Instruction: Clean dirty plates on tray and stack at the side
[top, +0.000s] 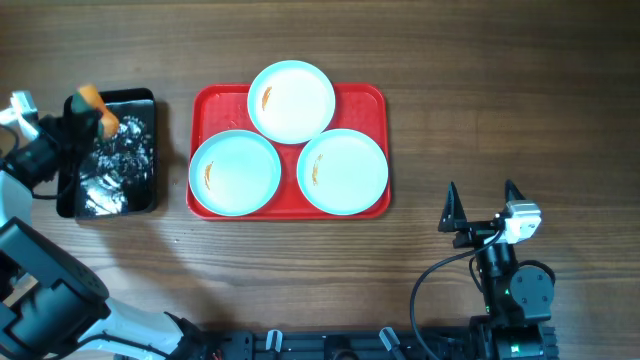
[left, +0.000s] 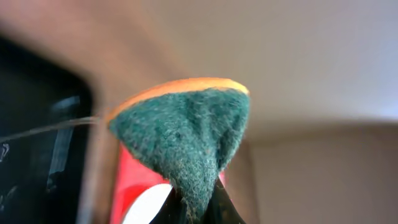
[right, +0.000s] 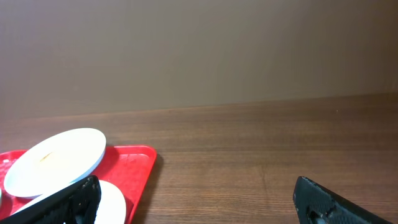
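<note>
The plates (top: 291, 102) are pale aqua-white with orange smears, tray (top: 365, 105) red, sponge (left: 186, 137) green-and-orange.

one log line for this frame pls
phase: pre-wipe | left gripper: shut on sponge, at black tray | right gripper: open, empty | plates: three on red tray, smeared, none stacked aside

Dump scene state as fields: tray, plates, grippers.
tray: large red rectangular plastic tray
plates: three round pale aqua-white plates on it: back plate, front-left plate, front-right plate
dirt: orange smear on each
stacked aside: none
left gripper: shut on green-and-orange scouring sponge, over edge of glossy black rectangular tray
right gripper: open, empty, right of red tray
</note>
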